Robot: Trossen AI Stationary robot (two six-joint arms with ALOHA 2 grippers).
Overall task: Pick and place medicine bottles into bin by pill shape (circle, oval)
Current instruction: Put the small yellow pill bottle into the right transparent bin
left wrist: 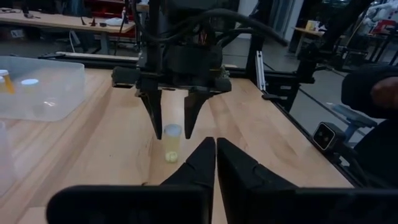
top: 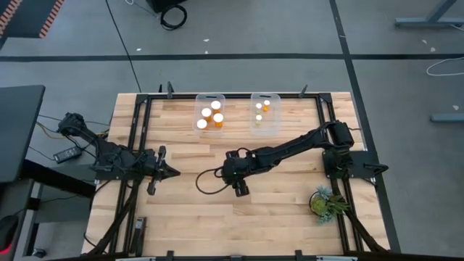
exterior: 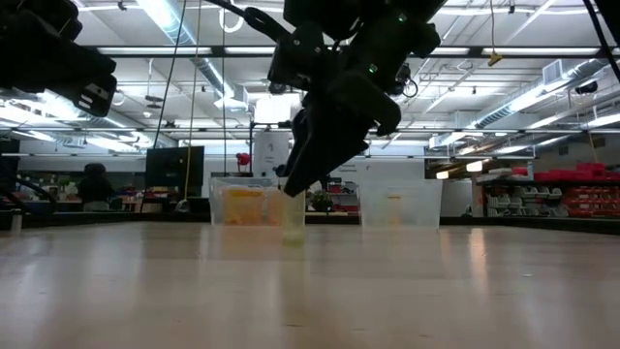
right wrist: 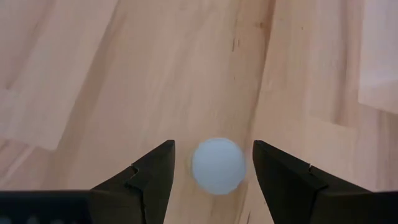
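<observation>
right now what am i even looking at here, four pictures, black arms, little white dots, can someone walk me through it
It is a two-armed robot at a wooden table. One picture looks straight down from above, one looks level across the tabletop, and two come from cameras on the arms' wrists. The white dots are caps of small orange and clear medicine bottles, sorted into two clear bins: the left bin has four, the right bin three. One more bottle stands on the table. The right gripper hangs over it, fingers open on either side of its cap, not gripping. The left gripper waits at the table's left, shut and empty. A small plant sits near the right edge.
</observation>
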